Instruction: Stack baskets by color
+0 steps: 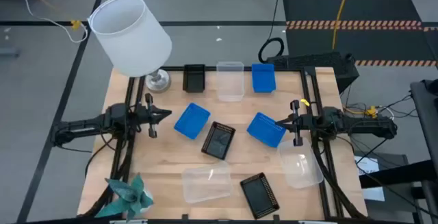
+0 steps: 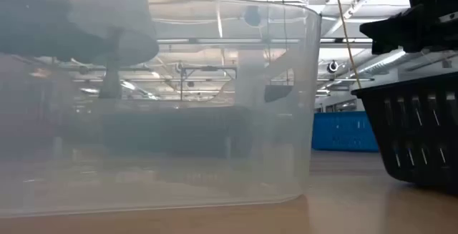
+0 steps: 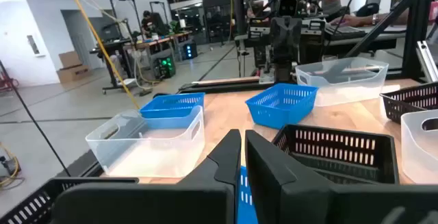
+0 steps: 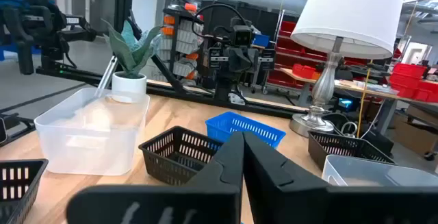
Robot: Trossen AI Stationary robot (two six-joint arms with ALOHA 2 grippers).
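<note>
**Nine baskets lying scattered, both arms waiting at the table's sides**

Sitting unstacked across the wooden table (image 1: 171, 162) — three blue, three black, three clear. Lining the far edge: a black basket (image 1: 194, 78), a clear basket (image 1: 230, 80) and a blue basket (image 1: 263, 77), side by side. Lying mid-table: a tilted blue one (image 1: 192, 120), just beside a black one (image 1: 219, 140), and another blue one (image 1: 265, 129) toward the right. Resting near the front edge: a clear one (image 1: 207, 182) and a black one (image 1: 260, 195); sitting at the right edge, a last clear one (image 1: 300, 170).

Hovering at the left side, fingers pressed nearly together and gripping nothing: the left gripper (image 1: 163, 115), pointing at the tilted blue basket. Hanging at the right side, fingers pressed fully together, also empty: the right gripper (image 1: 279, 122), tips well above the right-hand blue basket's rim.

Standing at the far left corner: a white lamp (image 1: 130, 33). Standing at the near left corner: a teal potted plant.
</note>
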